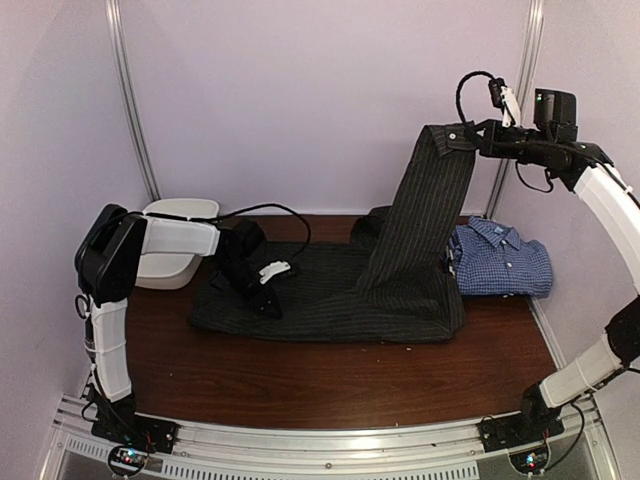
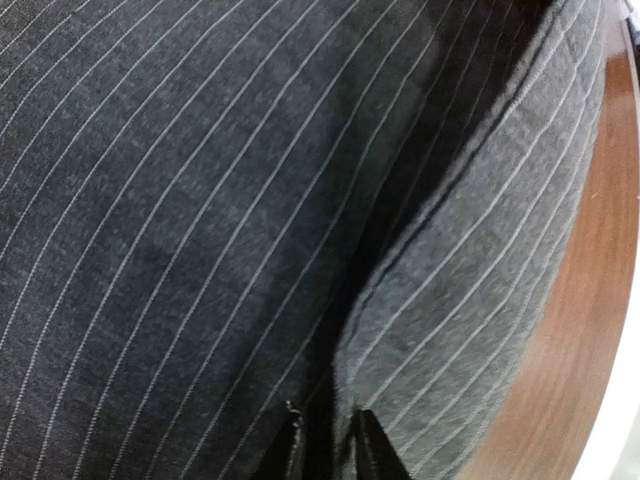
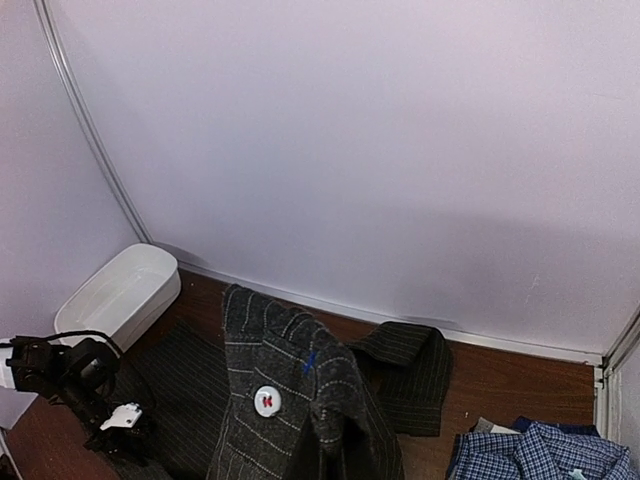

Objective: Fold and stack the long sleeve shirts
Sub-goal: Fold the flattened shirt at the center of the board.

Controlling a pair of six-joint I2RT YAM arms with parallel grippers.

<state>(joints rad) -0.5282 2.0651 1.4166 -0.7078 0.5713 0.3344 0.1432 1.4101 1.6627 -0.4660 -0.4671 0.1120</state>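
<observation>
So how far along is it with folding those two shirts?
About halfway, it seems. Done: the blue check shirt lies folded at the right. In hand: the black pinstripe shirt is spread flat, with the right gripper shut on one part lifted high, while the left gripper rests on its other end. Left: finishing that fold and stacking the two shirts.
</observation>
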